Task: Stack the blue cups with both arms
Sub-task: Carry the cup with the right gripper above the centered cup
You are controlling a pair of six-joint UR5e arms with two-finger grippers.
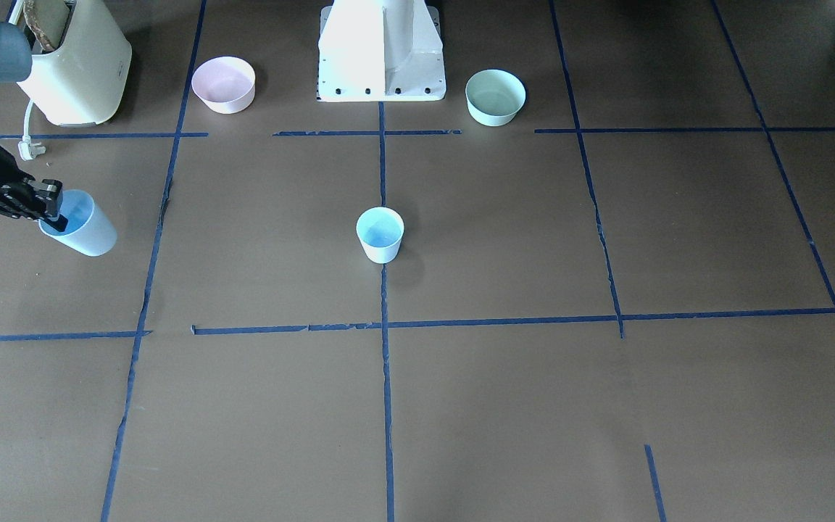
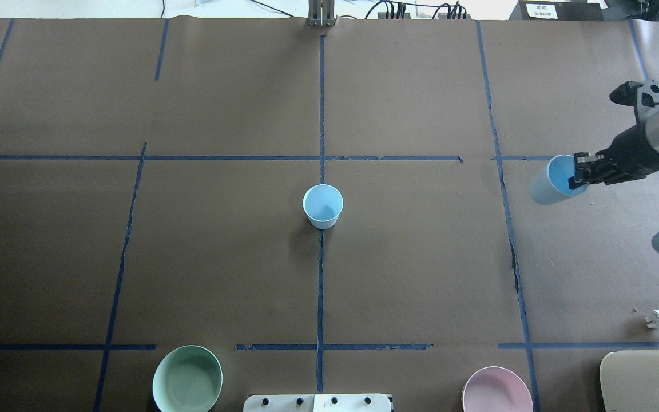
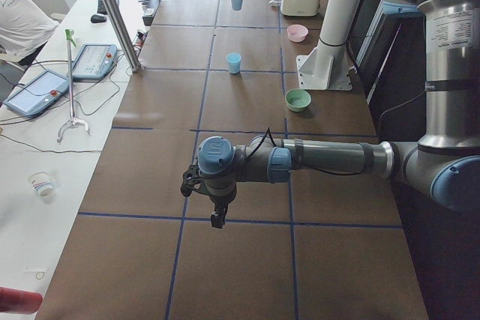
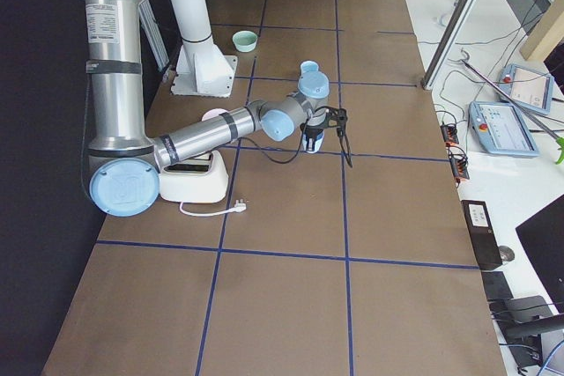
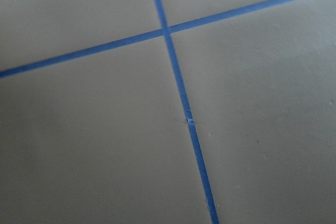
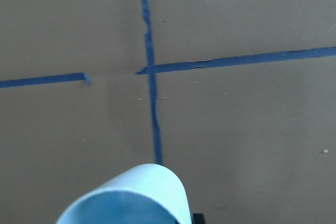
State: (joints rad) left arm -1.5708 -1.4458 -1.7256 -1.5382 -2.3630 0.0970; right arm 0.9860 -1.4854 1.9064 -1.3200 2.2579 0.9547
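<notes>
One blue cup [image 2: 322, 206] stands upright at the table's centre on the blue tape line; it also shows in the front-facing view [image 1: 380, 233]. My right gripper [image 2: 578, 174] is shut on the rim of the second blue cup [image 2: 551, 184], which hangs tilted at the table's right side. In the front-facing view this cup [image 1: 82, 226] and gripper [image 1: 51, 210] are at the left edge. The right wrist view shows the held cup's rim [image 6: 131, 198]. My left gripper [image 3: 217, 211] shows only in the exterior left view, low over the table's left end; I cannot tell if it is open or shut.
A pink bowl [image 2: 496, 390] and a mint-green bowl [image 2: 187, 379] flank the white pedestal base [image 1: 381, 51]. A cream toaster [image 2: 647, 380] with a loose plug [image 2: 658, 320] stands near the right arm's side. Blue tape lines cross the brown table.
</notes>
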